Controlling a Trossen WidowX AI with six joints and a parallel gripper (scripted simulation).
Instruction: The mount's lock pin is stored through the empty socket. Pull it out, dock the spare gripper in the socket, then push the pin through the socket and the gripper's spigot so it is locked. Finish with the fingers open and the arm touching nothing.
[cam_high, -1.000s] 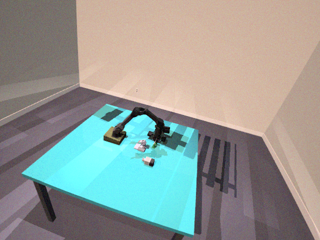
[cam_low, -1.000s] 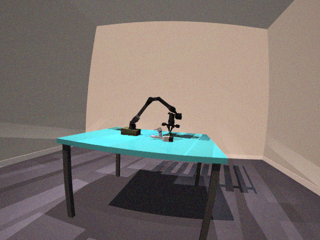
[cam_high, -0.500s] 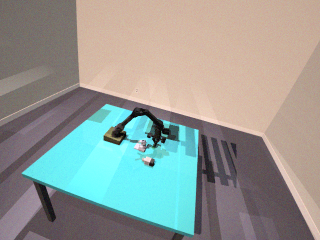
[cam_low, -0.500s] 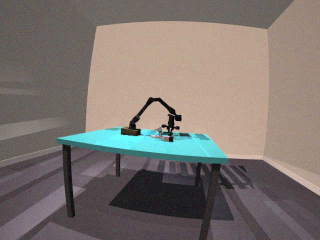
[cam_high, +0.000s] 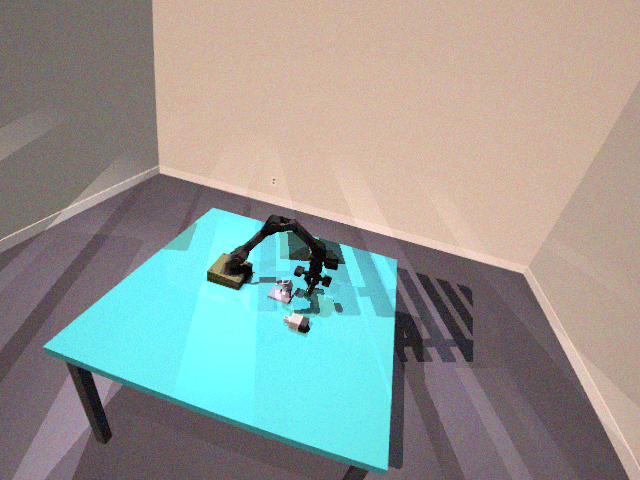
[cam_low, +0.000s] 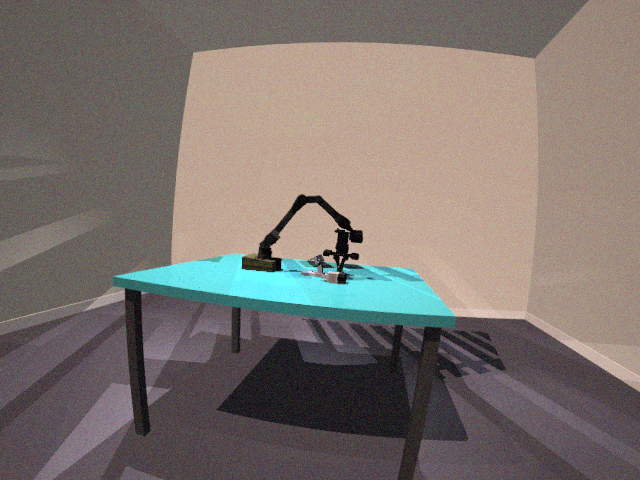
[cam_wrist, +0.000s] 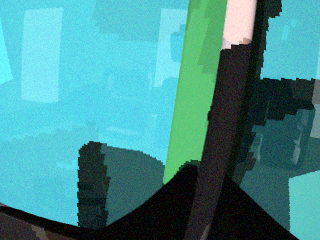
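Note:
My gripper (cam_high: 311, 290) (cam_low: 340, 268) points straight down, just above the table, and is shut on the green lock pin (cam_wrist: 194, 94). In the wrist view the pin runs as a long green bar beside one dark, pink-tipped finger (cam_wrist: 230, 94), over the turquoise table top. The mount (cam_high: 280, 292) (cam_low: 315, 263), a small grey-white block with its socket, stands just left of the gripper in the top view, apart from it. The spare gripper (cam_high: 297, 322) (cam_low: 336, 277), white with a dark end, lies on its side on the table nearer the camera. I cannot tell whether the pin touches the table.
The arm's olive base (cam_high: 226, 273) (cam_low: 261, 263) sits at the back left of the turquoise table (cam_high: 180, 372) (cam_low: 232, 289). Striped shadows cross the table and floor. The table's right edge (cam_high: 393, 330) lies some way right of the gripper.

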